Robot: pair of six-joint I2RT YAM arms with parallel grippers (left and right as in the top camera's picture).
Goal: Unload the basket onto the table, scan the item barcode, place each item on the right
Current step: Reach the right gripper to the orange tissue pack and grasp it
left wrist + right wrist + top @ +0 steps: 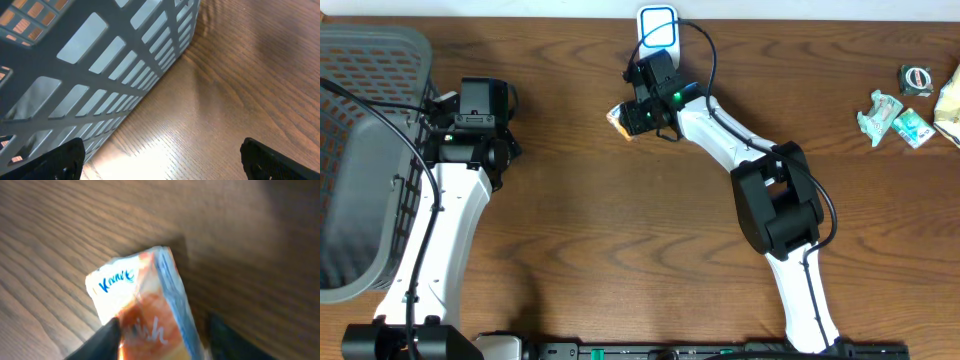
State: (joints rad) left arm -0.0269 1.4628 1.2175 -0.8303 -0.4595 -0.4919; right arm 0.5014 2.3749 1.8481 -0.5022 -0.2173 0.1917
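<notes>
The item, a small orange and white packet with a blue edge (619, 121), lies on the wooden table just left of my right gripper (638, 118). In the right wrist view the packet (135, 295) fills the space between the two dark fingers; my right gripper (162, 340) is still closing on it, not yet shut. A white scanner with a blue outline (658, 27) stands at the table's far edge behind that gripper. My left gripper (478, 108) hovers beside the basket, and in its own view the left gripper (160, 160) is wide open over bare wood.
A grey slotted basket (360, 60) stands at the far left, with its wall (100, 65) close to my left fingers. At the right edge lie a tape roll (916, 80), green and white packets (895, 118) and a pale bag (950, 100).
</notes>
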